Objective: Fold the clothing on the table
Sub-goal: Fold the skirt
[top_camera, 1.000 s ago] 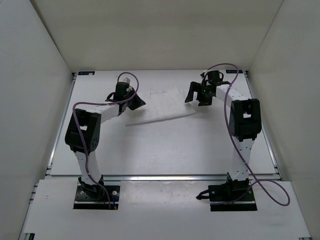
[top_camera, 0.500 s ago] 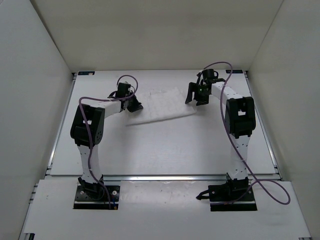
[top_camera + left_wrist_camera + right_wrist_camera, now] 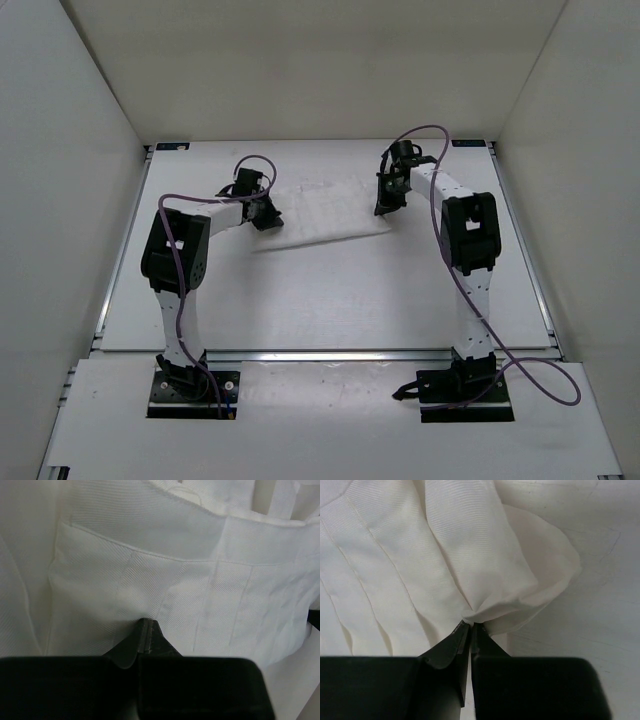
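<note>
The clothing [image 3: 325, 212], a thin white ribbed piece, lies flat on the far middle of the table [image 3: 330, 295]. At its left edge sits my left gripper [image 3: 268, 213]. In the left wrist view its jaws [image 3: 146, 630] are pressed together with the pleated clothing [image 3: 165, 585] spread right in front of the tips and lying smooth under them. My right gripper [image 3: 383, 204] is at the clothing's right edge. The right wrist view shows it [image 3: 470, 624] shut on a puckered bunch of the clothing [image 3: 445, 555].
White enclosure walls [image 3: 70, 200] stand to the left, right and behind the table. A silver rail [image 3: 330, 354] runs along the near edge, with both arm bases in front of it. Purple cables [image 3: 540, 385] loop off each arm. Bare table [image 3: 600, 605] lies right of the right gripper.
The right gripper has gone from wide open to shut, pinching the clothing's right edge as it moved in toward it. The left arm folded in slightly and stayed shut at the left edge.
</note>
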